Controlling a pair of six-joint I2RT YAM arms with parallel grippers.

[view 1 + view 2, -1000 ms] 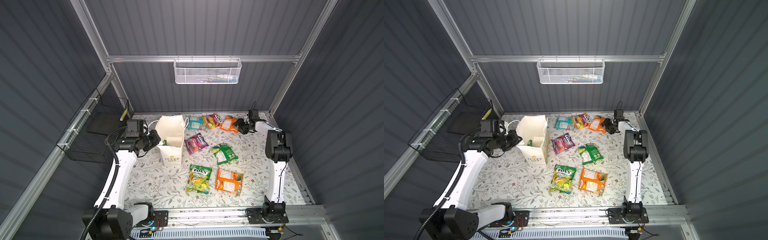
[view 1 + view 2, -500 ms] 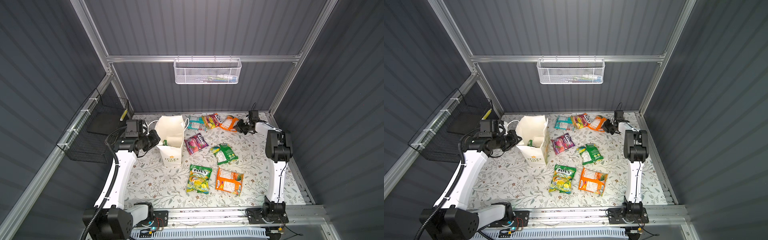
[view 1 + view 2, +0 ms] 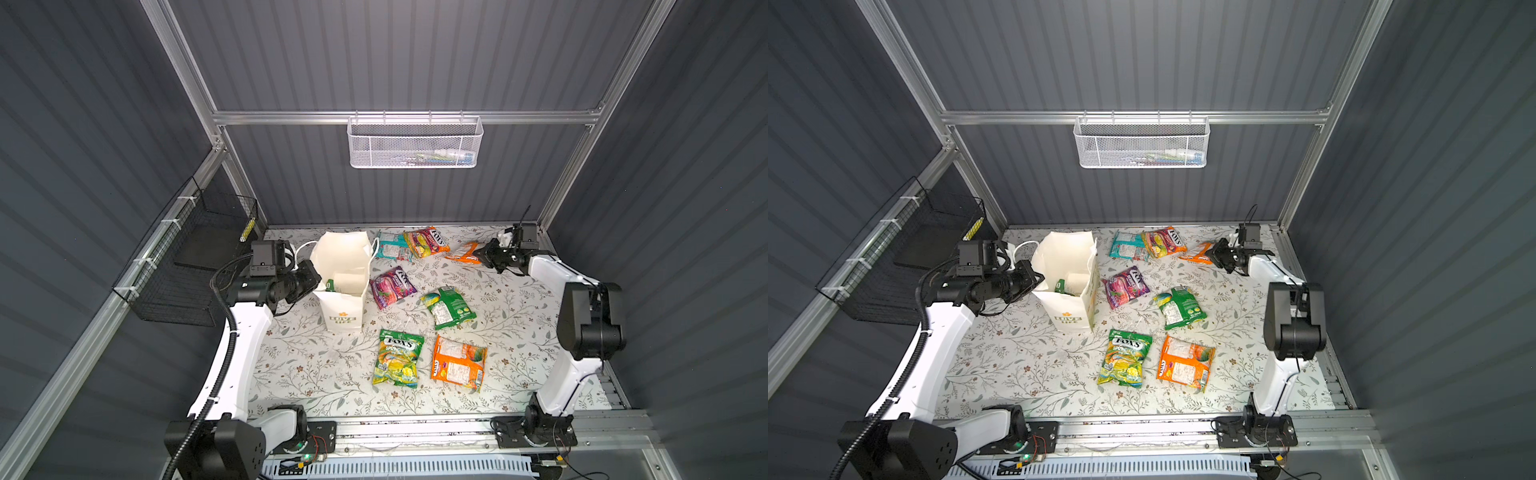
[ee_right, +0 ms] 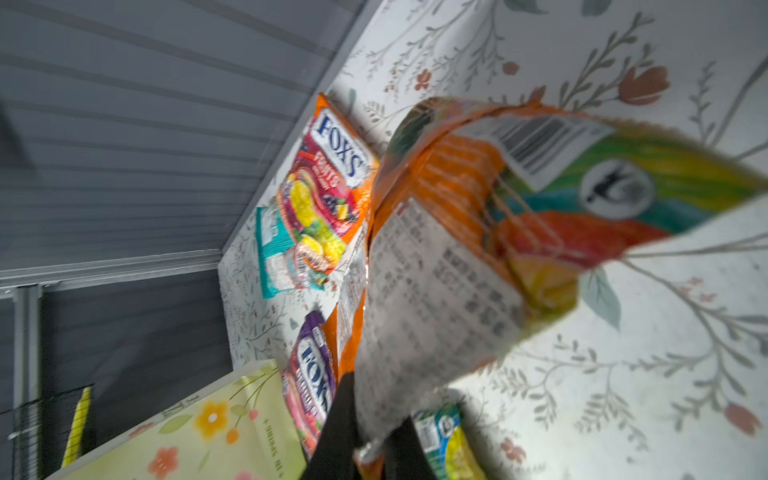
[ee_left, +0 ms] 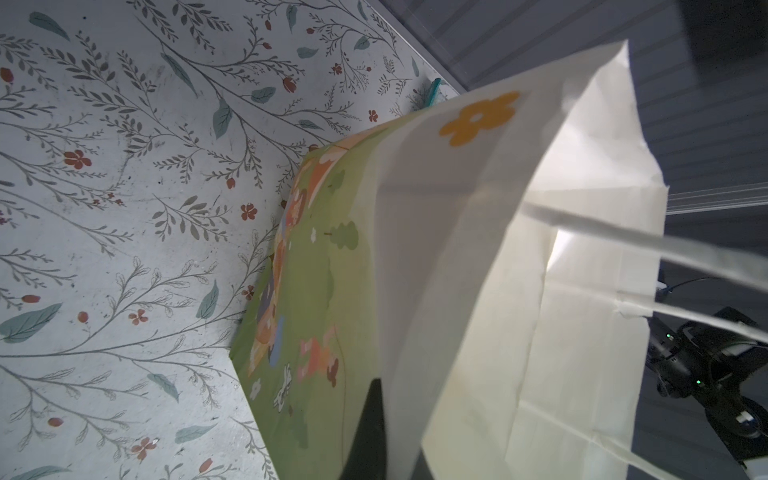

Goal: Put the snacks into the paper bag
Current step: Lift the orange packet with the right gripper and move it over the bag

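- The orange packet (image 3: pixel 464 254) is up near the far right corner of the tabletop (image 3: pixel 311 374). The right end effector (image 3: pixel 484 255) pinches one end of it with its jaws drawn narrow. In the right wrist view the packet droops, blurred, from the black fingertips (image 4: pixel 338 424).
- The paper bag (image 3: pixel 343 316) stands upright with its mouth open at the far left, well apart from that packet. Something green (image 3: pixel 329 285) shows inside it.
- The left end effector (image 3: pixel 309 277) is clamped tight on the bag's left rim, bracing it.
- Six more snacks lie flat on the tabletop. The teal packet (image 3: pixel 390 247) and the red packet (image 3: pixel 426 241) overlap and sit between the held packet and the bag.
- Slip risk: the grip is on the very edge of glossy film, so a quick swing could pull the packet free.
- Snag risk: the packet's floppy free end could catch the bag's right rim or its cord handle. That could crumple the thin paper, which is braced on one side only.
- Drag risk: a low carry could sweep the red and teal packets along.
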